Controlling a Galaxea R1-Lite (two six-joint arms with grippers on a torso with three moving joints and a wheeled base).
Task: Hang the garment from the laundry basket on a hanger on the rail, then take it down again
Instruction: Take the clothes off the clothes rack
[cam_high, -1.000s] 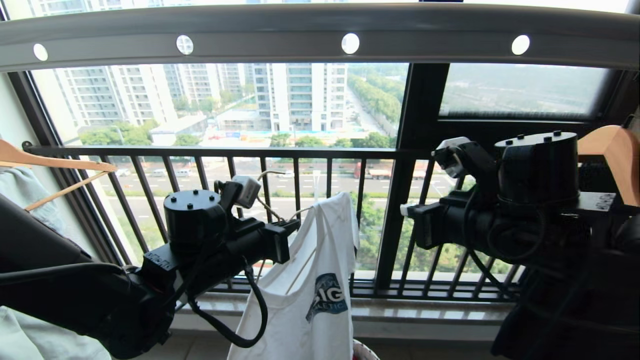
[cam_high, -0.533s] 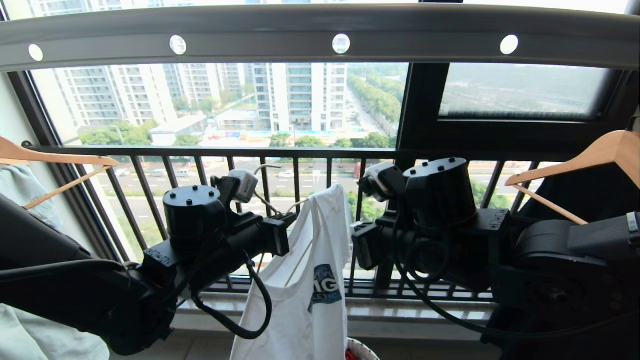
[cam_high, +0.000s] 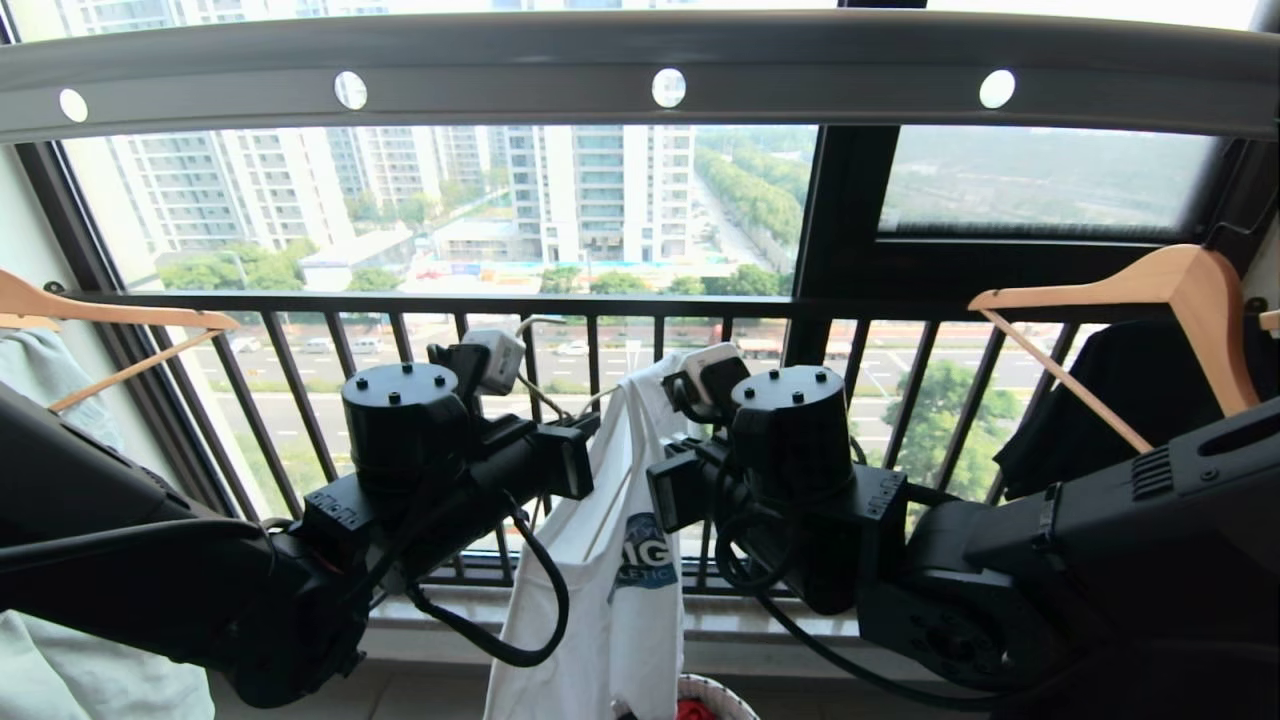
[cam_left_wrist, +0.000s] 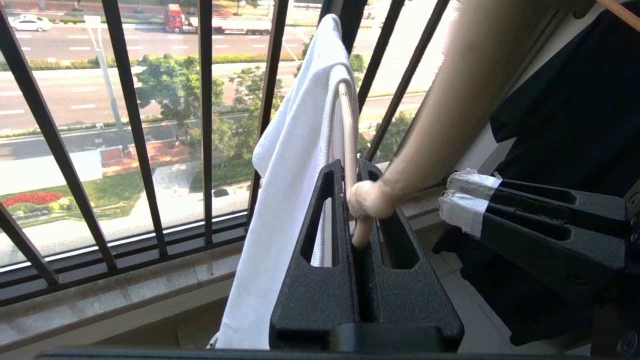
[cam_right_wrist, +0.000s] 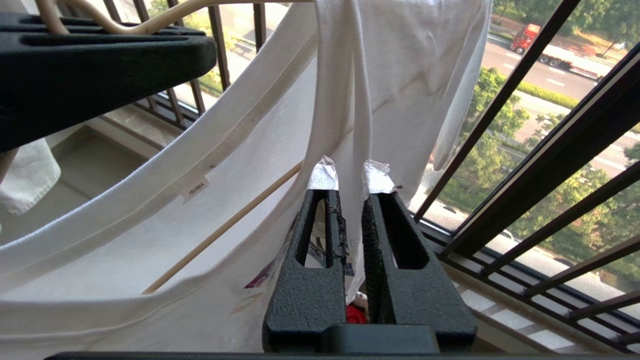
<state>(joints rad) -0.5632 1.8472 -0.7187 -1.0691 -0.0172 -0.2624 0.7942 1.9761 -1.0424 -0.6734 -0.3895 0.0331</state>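
Note:
The white garment (cam_high: 610, 600) with its blue graphic hangs on the thin cream hanger (cam_left_wrist: 346, 125), well below the grey rail (cam_high: 640, 70). My left gripper (cam_high: 590, 435) is shut on the hanger's rod (cam_left_wrist: 351, 170), holding it up in front of the window bars. My right gripper (cam_high: 660, 495) is right beside the garment's upper edge. In the right wrist view its jaws (cam_right_wrist: 350, 177) stand a narrow gap apart, and a strip of the garment's cloth (cam_right_wrist: 345, 100) shows in the gap. The laundry basket's rim (cam_high: 725, 695) peeks in at the bottom.
Thick wooden hangers flank the scene, one at the left (cam_high: 110, 320) with a pale garment, one at the right (cam_high: 1150, 290) with a dark garment (cam_high: 1100, 400). Black window bars (cam_high: 400, 300) run close behind. Something red (cam_high: 695, 710) lies in the basket.
My right arm has swung left and down from the right side to the garment, and its jaws have parted slightly. The left arm with the hanger has barely moved.

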